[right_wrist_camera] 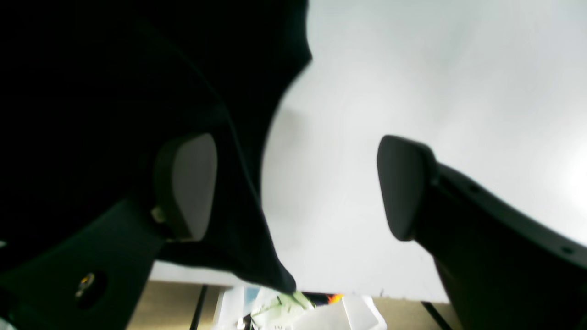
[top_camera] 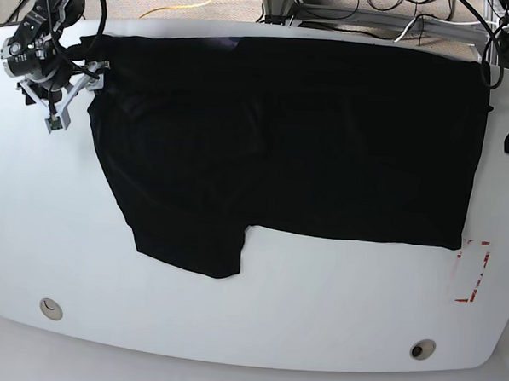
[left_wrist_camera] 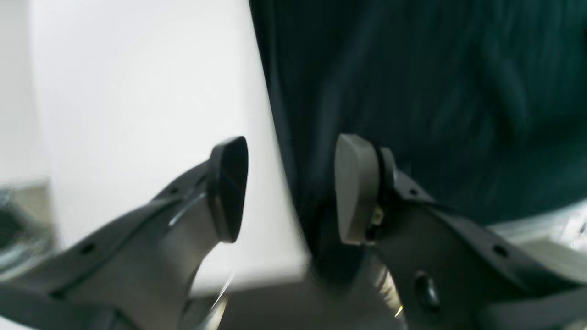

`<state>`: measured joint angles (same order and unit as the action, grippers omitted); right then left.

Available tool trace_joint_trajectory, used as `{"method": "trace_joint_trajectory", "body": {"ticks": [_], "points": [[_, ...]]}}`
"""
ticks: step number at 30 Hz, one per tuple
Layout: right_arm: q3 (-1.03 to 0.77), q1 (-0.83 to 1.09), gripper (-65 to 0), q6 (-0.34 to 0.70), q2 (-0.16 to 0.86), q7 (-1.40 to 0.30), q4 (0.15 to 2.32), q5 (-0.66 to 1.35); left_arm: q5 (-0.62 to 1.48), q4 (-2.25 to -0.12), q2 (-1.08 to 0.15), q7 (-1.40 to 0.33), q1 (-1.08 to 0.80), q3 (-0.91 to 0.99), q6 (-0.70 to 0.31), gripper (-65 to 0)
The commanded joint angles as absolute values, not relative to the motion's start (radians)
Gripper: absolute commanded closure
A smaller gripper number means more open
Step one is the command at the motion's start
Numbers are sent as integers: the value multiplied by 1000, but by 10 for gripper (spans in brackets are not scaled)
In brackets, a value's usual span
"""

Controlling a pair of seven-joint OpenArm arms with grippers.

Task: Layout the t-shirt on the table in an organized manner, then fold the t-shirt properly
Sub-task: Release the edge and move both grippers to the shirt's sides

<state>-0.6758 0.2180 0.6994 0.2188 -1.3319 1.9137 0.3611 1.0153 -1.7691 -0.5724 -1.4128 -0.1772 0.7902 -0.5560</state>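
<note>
My right gripper (top_camera: 72, 91) hangs at the shirt's (top_camera: 283, 141) nine o'clock corner, jaws spread wide astride the cloth edge, one pad (right_wrist_camera: 185, 185) above the fabric, the other (right_wrist_camera: 403, 188) over bare table (top_camera: 256, 319); nothing is clamped. The black shirt lies across the table's twelve o'clock half, print hidden, one flap trailing toward seven o'clock, so I judge the layout unfinished. At three o'clock my left gripper (left_wrist_camera: 291, 188) hovers high beside the opposite hem, jaws partly parted, not pinching; both seem placed to pull the corners taut.
</note>
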Motion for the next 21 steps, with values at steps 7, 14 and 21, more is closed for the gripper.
{"method": "trace_joint_trajectory", "body": {"ticks": [7,14,21], "points": [[-682,73,-525,698,179,-1323,1940,358,812,-1650,-458,-1396,44,687,-489,-287],[-680,-16,-503,698,119,-1323,1910,354,659,-1557,-384,-1323,131,541,-490,-286],[-680,-88,-314,698,102,-1299,1770,354,556,-1520,-329,-1216,150,447,-487,-286]]}}
